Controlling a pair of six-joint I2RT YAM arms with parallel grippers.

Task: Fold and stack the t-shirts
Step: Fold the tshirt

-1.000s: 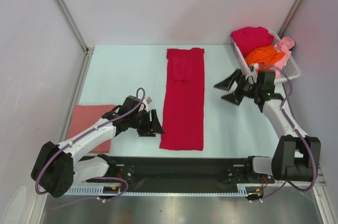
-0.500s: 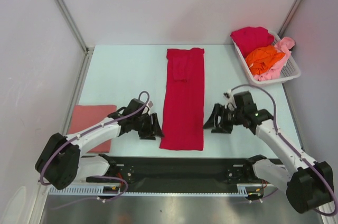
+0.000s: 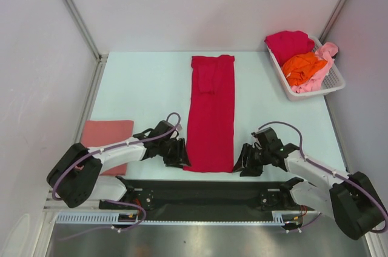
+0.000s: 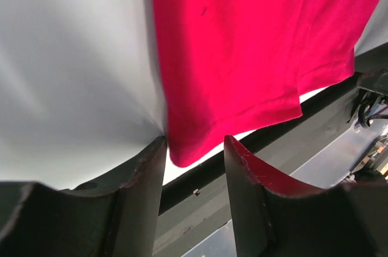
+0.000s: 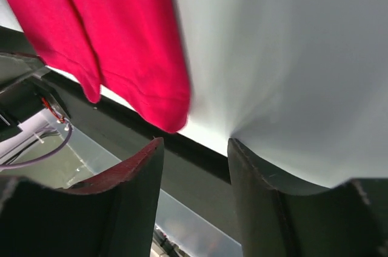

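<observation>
While both arms are reaching low toward its near end, the long crimson t-shirt [image 3: 210, 111] is lying flat as a narrow strip down the middle of the tabletop [image 3: 145, 87]. A sleeve [image 3: 208, 78] is lying folded onto its far end.

The left end effector [image 3: 180, 153] is sitting at this shirt's near left corner. In the left wrist view the left end effector [image 4: 194, 142] is standing released, jaws apart. The corner of the long crimson t-shirt [image 4: 254, 39] is poking into the gap and lying right against one finger [image 4: 145, 178]. It is not pinched, and bare tabletop is showing beside the other finger.

The right end effector [image 3: 242, 163] is sitting just beside the shirt's near right corner. In the right wrist view the right end effector [image 5: 195, 142] is also standing released. The corner of the long crimson t-shirt [image 5: 121, 39] is lying just ahead of the fingertips, not between them.

The black base rail [image 3: 206, 190] is running just past the shirt's near hem.

Well left of this shirt, the salmon t-shirt [image 3: 103, 131] is lying folded at the tabletop's left edge, with the left arm crossing its near part.

Far right of the shirt's far end, the white basket [image 3: 327, 89] is holding a second crimson t-shirt [image 3: 290, 43], an orange t-shirt [image 3: 303, 66] and a light pink t-shirt [image 3: 327, 51], all crumpled. The pink one is hanging over the rim.
</observation>
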